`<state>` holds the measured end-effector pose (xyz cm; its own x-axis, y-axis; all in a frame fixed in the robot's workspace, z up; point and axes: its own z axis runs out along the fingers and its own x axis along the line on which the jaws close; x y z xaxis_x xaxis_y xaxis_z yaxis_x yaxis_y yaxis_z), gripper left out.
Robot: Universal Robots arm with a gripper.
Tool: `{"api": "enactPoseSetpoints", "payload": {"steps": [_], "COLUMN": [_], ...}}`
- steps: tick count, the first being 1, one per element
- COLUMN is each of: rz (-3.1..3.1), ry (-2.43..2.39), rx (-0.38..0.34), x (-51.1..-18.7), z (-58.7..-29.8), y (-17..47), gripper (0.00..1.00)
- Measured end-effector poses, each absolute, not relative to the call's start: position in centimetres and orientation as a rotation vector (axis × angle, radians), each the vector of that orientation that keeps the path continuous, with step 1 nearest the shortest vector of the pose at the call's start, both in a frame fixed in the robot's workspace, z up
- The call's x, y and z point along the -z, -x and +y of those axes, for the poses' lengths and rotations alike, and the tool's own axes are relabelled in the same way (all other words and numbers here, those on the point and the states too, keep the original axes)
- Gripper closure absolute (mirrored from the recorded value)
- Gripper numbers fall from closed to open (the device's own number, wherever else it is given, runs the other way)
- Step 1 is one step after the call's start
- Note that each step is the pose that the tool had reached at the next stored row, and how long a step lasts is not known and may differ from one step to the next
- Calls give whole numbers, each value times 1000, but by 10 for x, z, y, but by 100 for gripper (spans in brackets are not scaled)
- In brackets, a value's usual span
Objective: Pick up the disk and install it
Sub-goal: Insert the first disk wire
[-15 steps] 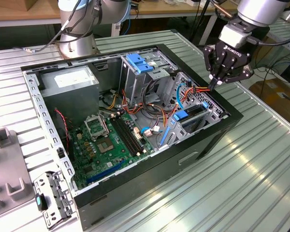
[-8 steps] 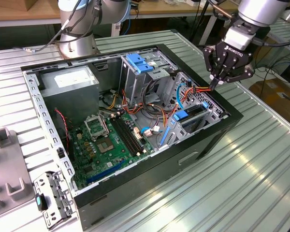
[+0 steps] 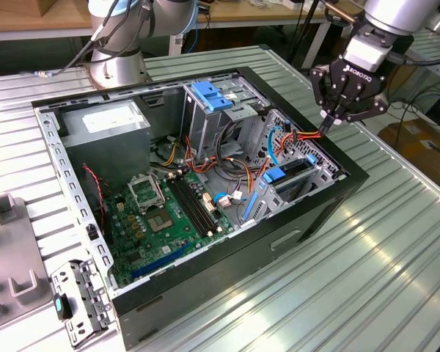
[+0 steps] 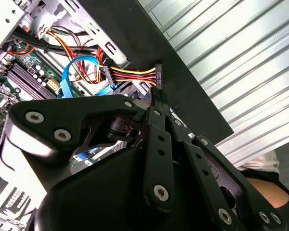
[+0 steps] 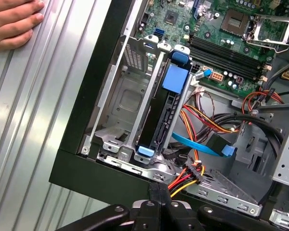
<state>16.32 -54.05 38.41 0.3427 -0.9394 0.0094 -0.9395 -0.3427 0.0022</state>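
Jaws pressed together into one narrow black point: the gripper (image 3: 327, 126) hangs over the open computer case (image 3: 319, 209) at its corner on the exterior view's right, with the tip just above the black rim. In the second wrist view that tip meets a black power plug (image 4: 157, 73) on a bundle of yellow, red and black wires. Whether the jaws pinch the plug or merely touch it I cannot tell.

The disk (image 5: 158, 118) stands on edge in a slot of the grey sheet-metal drive cage (image 5: 120, 106), near the gripper but apart from it. The first wrist view shows its dark narrow side, a grey metal rail running along it, a broad blue tab at one end and a small blue clip at the other. In the exterior view the slot lies between the gripper and the green motherboard (image 3: 161, 213).

The first wrist view also shows a hand (image 5: 13, 21) lying flat on the ribbed metal tabletop (image 5: 33, 120) outside the case, and a flat blue ribbon cable (image 5: 202, 144) curving beside the wire bundle. The exterior view adds a grey box (image 3: 106, 121) with a white sticker in the far corner and a blue handle (image 3: 209, 94) on a taller grey cage in the middle.

Between the disk and the case wall the cage is bare perforated metal. On the disk's other side loose cables crowd close. The case's black edge runs just beneath the gripper, and the ribbed tabletop lies beyond it.
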Motion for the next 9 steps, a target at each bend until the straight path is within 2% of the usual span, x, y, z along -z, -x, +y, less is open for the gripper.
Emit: {"api": "enactPoseSetpoints", "payload": {"steps": [9], "rz": [-1794], "ry": [-2570], "rx": [-10], "x": [-384], "z": [-541], "y": [-163], "gripper": [89]}}
